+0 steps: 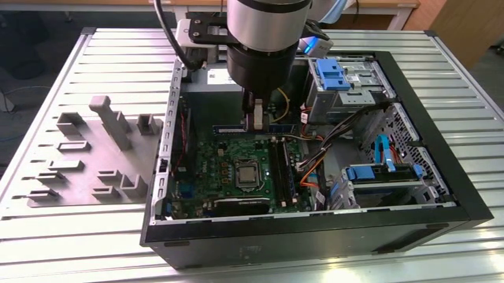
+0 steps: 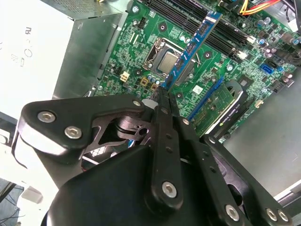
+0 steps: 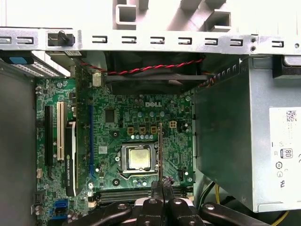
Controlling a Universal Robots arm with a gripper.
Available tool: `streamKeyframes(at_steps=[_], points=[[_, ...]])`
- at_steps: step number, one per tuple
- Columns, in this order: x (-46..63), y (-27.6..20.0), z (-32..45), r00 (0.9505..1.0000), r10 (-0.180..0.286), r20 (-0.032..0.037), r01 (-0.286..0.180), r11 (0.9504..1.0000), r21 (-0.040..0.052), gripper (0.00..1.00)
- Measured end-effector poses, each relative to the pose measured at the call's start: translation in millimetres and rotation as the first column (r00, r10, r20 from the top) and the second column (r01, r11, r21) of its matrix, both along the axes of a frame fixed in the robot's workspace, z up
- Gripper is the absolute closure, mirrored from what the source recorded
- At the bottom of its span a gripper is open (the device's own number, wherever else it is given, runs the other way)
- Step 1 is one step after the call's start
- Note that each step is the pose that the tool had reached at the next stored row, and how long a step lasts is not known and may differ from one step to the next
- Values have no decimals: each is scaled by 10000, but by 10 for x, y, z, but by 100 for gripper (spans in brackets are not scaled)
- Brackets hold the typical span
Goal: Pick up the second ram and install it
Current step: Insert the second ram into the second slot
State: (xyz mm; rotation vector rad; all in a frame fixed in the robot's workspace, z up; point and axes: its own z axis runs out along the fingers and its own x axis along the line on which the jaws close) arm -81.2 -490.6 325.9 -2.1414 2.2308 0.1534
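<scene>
Slatted metal tabletop (image 1: 79, 236) carries an open computer case (image 1: 315, 227) in the exterior view, with a grey fixture block (image 1: 87, 165) well off to one side of the pincer (image 1: 256, 121). The arm (image 1: 264, 35) stands over the case. The pincer hangs above the motherboard (image 1: 224, 162) and is clamped on the second ram (image 1: 230, 127), which shows as a thin blue strip sticking out either side of the fingers. In the second wrist view the pincer (image 2: 162, 92) is closed tight on the stick. The second ram (image 2: 193, 44) runs straight out from the fingertips, clear of the board. It passes over the processor (image 2: 169, 60) and reaches toward the long black memory slots (image 2: 225, 33). In the first wrist view the pincer (image 3: 162, 181) grips the second ram (image 3: 161, 150) edge-on, a narrow line leading away from the fingertips beside the processor (image 3: 140, 157). The memory slots (image 3: 141, 194) lie just below the fingertips and run crosswise to that line. By my reading the stick's long axis sits roughly square to the slots, not along them, and it is held above the board and not seated in any slot.
</scene>
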Motion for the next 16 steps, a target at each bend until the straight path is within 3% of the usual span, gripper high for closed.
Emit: streamKeyframes(at_steps=[11, 16], points=[[0, 0, -2, 10000, -6, 0, 6, 10000, -1, 88], [0, 0, -3, 9994, -346, 0, 346, 9994, 0, 88]])
